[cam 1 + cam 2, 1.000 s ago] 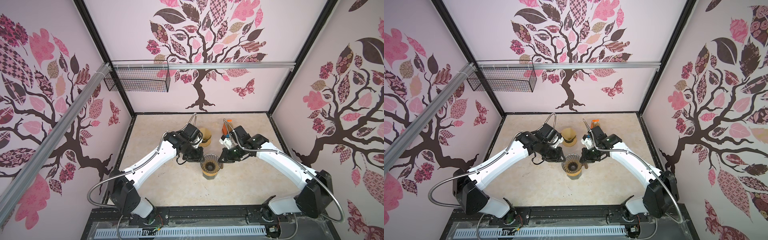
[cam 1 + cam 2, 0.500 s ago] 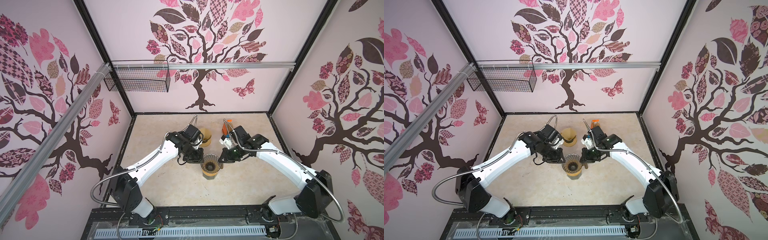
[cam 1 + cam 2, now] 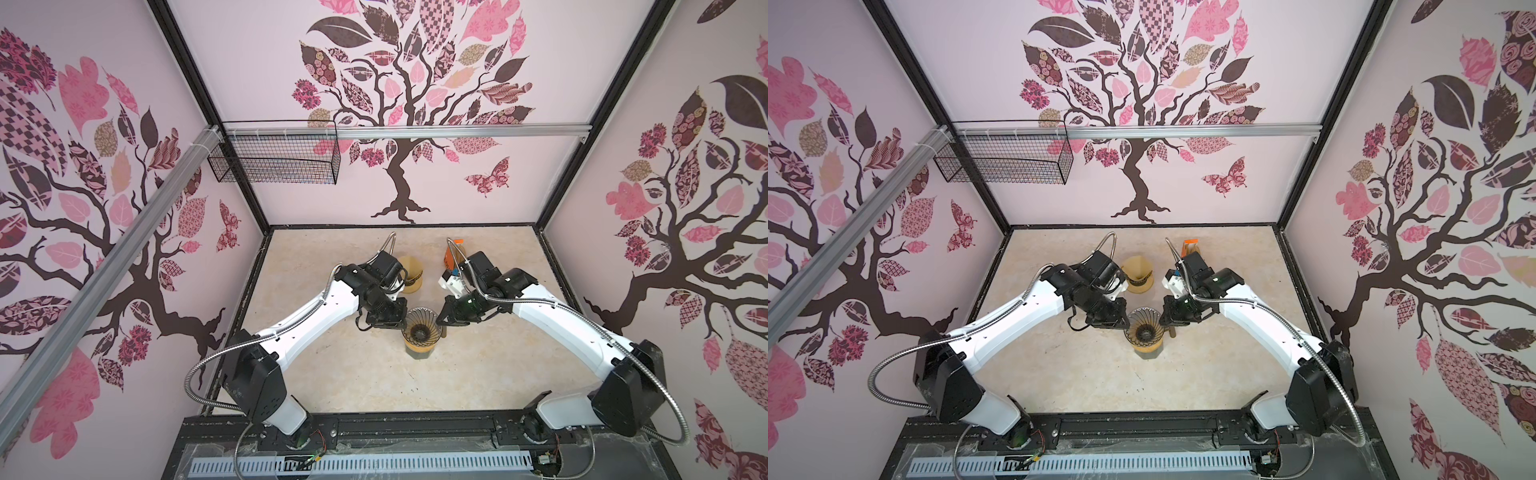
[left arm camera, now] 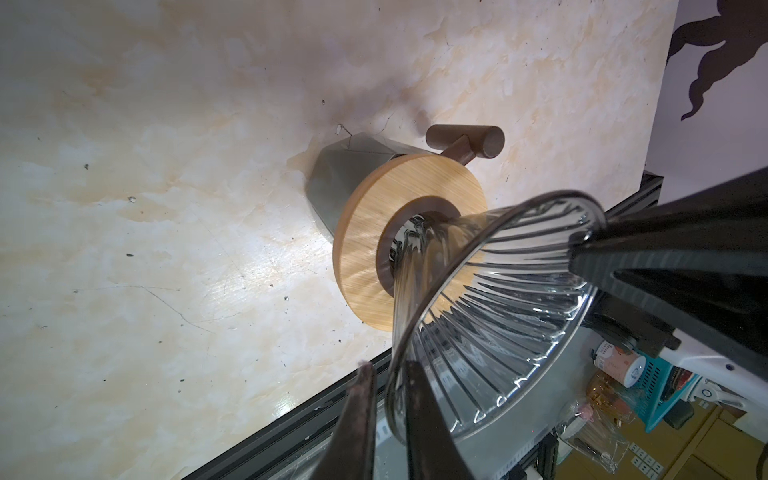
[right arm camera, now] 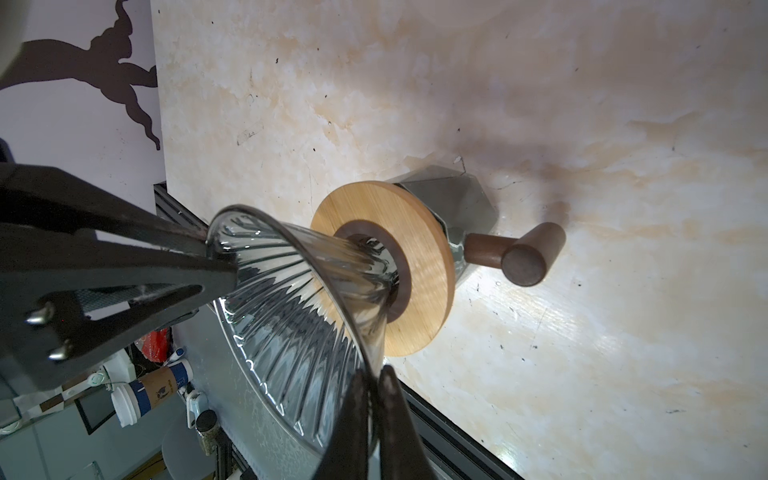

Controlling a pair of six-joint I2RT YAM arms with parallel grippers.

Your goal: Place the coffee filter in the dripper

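Coffee filter (image 3: 409, 270) lies unheld at the far side; the right gripper (image 5: 374, 390) pinches the dripper (image 5: 291, 282) rim, the left gripper (image 4: 388, 386) straddles it with grip uncertain, so any uneven pull you command tips it.

Clear ribbed glass dripper (image 3: 419, 328) standing upright, tan coffee filter (image 3: 410, 268) sitting apart behind it.
The dripper is resting in a wooden ring (image 4: 370, 232) atop a grey pot (image 4: 340, 174), its wide mouth facing up.

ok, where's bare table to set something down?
Free: table strip between dripper and front rail; left side between left arm and wall. Crowded: around dripper, left gripper and right gripper on its rim, filter stack and orange object behind.
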